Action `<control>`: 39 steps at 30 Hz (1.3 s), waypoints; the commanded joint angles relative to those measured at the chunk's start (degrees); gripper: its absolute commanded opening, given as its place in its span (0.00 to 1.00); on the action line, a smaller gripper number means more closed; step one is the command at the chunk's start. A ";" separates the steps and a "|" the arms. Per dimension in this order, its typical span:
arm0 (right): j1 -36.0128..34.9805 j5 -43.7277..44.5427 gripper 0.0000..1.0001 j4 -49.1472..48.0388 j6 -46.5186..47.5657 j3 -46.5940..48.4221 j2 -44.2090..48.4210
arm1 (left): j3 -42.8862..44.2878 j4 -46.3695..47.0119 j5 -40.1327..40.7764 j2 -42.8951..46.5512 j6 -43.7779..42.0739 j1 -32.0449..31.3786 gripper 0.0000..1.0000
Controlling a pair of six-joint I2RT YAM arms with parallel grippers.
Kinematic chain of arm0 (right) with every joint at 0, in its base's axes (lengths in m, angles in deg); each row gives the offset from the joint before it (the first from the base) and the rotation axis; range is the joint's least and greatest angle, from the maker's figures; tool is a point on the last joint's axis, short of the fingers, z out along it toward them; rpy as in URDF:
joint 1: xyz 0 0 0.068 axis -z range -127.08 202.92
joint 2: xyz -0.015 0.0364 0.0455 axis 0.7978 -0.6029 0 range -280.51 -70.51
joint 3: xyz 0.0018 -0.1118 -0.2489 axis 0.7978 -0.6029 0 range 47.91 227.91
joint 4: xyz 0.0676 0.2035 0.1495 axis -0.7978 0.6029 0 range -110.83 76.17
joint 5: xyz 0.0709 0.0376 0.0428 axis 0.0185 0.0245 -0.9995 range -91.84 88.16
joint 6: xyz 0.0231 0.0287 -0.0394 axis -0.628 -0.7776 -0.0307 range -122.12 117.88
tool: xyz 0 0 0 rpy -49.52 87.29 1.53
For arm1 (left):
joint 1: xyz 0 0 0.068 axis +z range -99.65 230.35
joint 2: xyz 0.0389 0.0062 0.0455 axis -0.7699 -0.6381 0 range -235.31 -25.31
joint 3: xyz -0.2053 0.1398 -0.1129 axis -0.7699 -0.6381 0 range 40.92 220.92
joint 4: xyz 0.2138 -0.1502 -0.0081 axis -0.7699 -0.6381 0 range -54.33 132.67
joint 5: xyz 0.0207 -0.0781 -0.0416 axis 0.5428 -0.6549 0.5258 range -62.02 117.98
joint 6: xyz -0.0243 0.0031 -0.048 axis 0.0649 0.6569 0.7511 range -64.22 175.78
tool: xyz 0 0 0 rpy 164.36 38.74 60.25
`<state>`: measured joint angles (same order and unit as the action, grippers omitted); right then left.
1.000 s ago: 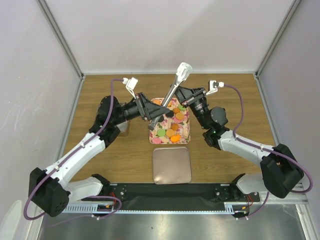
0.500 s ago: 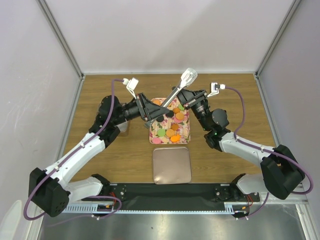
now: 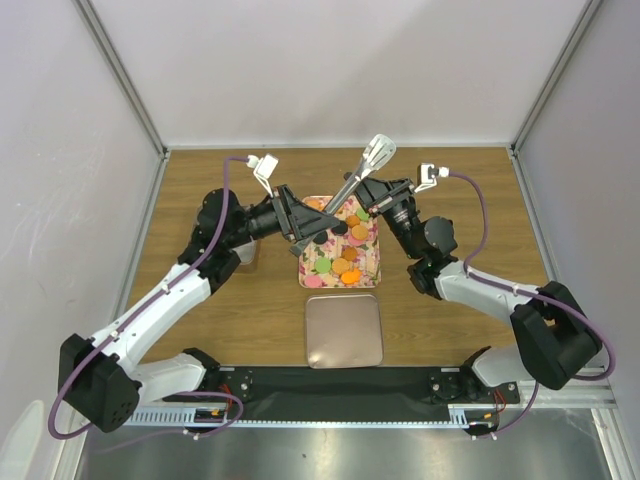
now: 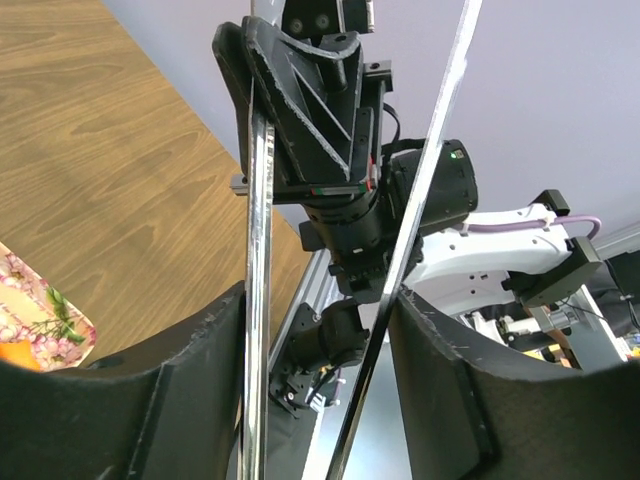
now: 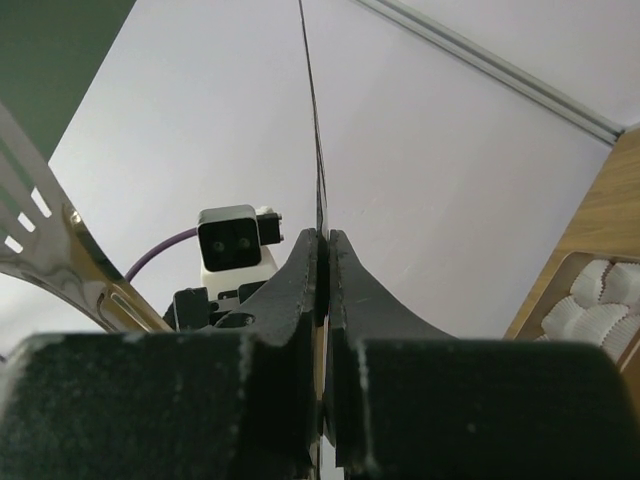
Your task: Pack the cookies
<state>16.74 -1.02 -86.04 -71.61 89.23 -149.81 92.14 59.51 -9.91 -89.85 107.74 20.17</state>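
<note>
Presently in hand: tool set-up, by my reading. You have the tongs [image 3: 372, 155] held between both arms above the tray [image 3: 303, 276], with the slotted tips pointing up and away from it; nothing is gripped in them.
Left end effector [image 4: 320, 385]: its fingers [image 4: 195, 390] bracket both tong blades from outside and touch them. The blades are spread, so this is a light grasp, not a squeeze.
Right end effector [image 5: 322, 262]: clenched on one tong blade, seen edge-on between the pads.
Cookies [image 3: 345, 262]: lying in the tray, mostly orange, with green, pink and black ones; some are hidden under the arms.
Lid [image 3: 344, 331]: flat on the bench [image 3: 220, 320], just on the near side of the tray and apart from it.
Next move (judgement only): you need the tips turned down toward the tray before any pick. Let one arm take the tongs alone, and free the other only once that hold is firm.
Risk: a blade slips in the handover and the tool drops on the cookies.
Liners [image 5: 598, 305]: white paper cups in a box, at the edge of the right wrist view.
Bench: brown wood grain, matt.
Room: pale plain walls on three sides, metal posts at the corners, even light.
</note>
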 commanded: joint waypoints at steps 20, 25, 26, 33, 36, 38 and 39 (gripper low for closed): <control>1.91 -9.17 0.00 -16.97 -5.47 5.79 -8.58 | 0.81 3.99 -6.49 -0.07 2.53 1.78 0.72; 1.82 -10.05 0.00 -15.30 -4.95 7.02 -8.32 | 1.07 2.67 -7.55 -0.86 1.30 1.78 0.75; 1.82 -10.40 0.00 -15.04 -4.69 7.37 -8.32 | 1.16 1.63 -7.72 -0.95 0.95 1.78 0.75; 1.38 -10.31 0.00 -13.80 -3.89 8.07 -8.14 | 1.51 0.65 -7.81 -0.77 0.07 1.78 0.73; 0.85 -10.40 0.00 -13.98 -3.11 8.16 -8.23 | 1.69 0.48 -7.46 -0.77 -0.02 1.78 0.68; 0.50 -10.22 0.00 -13.80 -2.58 8.07 -8.06 | 1.86 0.30 -7.29 -0.68 -0.11 1.78 0.65; 0.50 -10.22 0.00 -13.80 -2.05 7.90 -7.79 | 1.95 0.21 -7.29 -0.77 -0.11 1.78 0.65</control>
<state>17.99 -10.86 -94.81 -75.44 94.57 -158.21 92.14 59.16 -16.44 -90.81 109.21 21.92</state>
